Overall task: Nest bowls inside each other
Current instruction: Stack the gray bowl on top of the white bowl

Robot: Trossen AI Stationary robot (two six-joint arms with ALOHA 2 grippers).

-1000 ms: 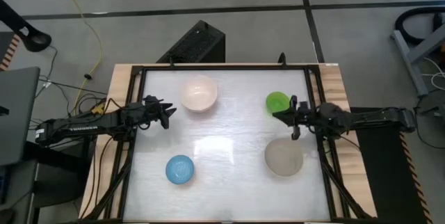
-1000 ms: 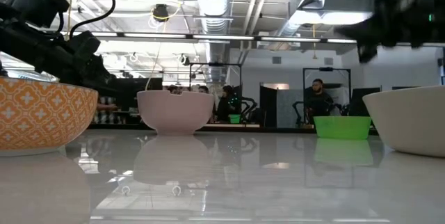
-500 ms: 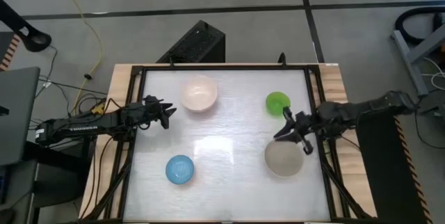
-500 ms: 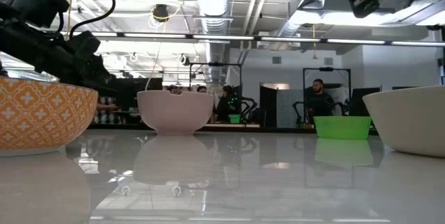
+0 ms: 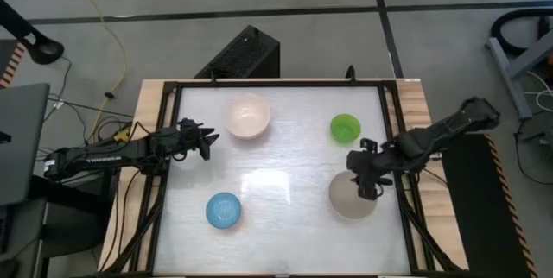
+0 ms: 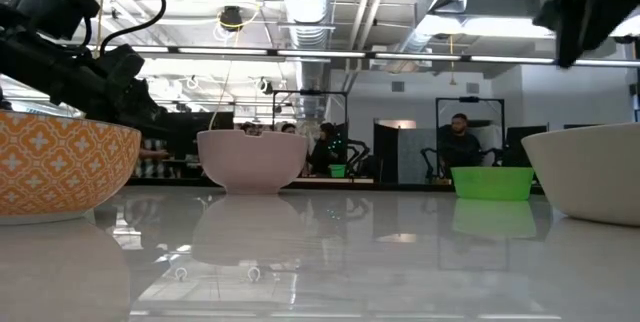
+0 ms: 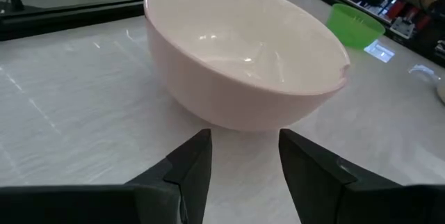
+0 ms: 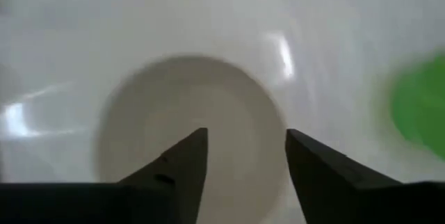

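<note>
Overhead, open right tool (image 5: 366,177) above grey-beige bowl (image 5: 352,199)

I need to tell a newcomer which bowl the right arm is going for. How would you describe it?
On the white table, look at the corner nearest the right arm, where the right claw hangs open. Under it sits the grey-beige bowl, large and dull, unlike the small green bowl beside it.

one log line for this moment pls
right tool: open, over grey bowl | left tool: open, idle by cream bowl | nothing nested
</note>
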